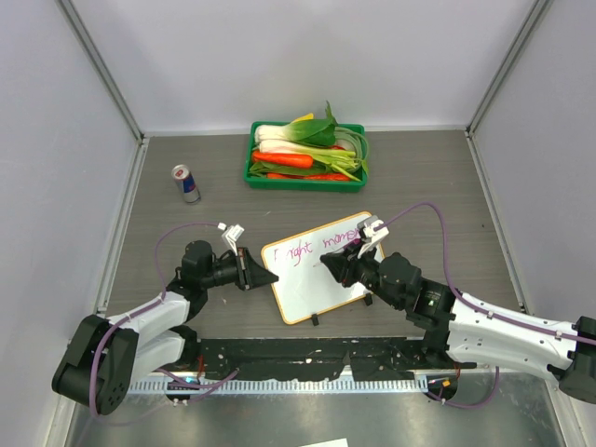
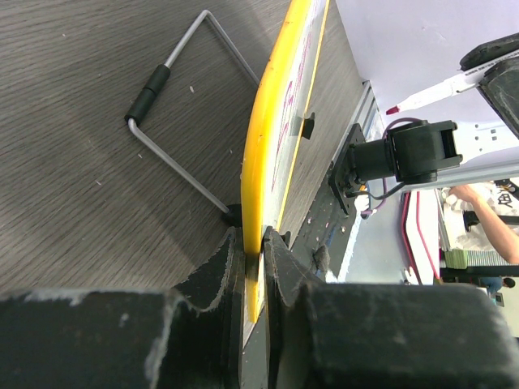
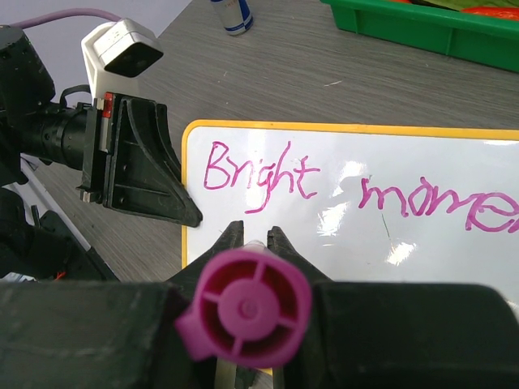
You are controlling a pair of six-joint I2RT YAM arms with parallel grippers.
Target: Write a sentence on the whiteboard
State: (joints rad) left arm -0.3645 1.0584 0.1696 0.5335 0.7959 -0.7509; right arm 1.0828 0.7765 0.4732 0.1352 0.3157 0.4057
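White yellow-rimmed whiteboard (image 1: pixel 307 281), purple sentence (image 3: pixel 375 197) "Bright mome"; left gripper (image 1: pixel 268 277) pinches its edge, right gripper (image 1: pixel 328 261) clamps marker (image 3: pixel 243 312)

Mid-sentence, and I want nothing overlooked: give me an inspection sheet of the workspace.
Surface: dark wood-grain table, no ink seen on it.
Job's things: whiteboard carries the sentence, reading "Bright mome", the rest out of view.
Clutter: green tray of vegetables and drink can at the far side, apart from the board.
Grippers: left gripper shut on the whiteboard's edge; right gripper shut on the marker.
Cables: left purple cable and right purple cable arc over the table.
Surroundings: pale enclosure walls; a person's arm beyond them.
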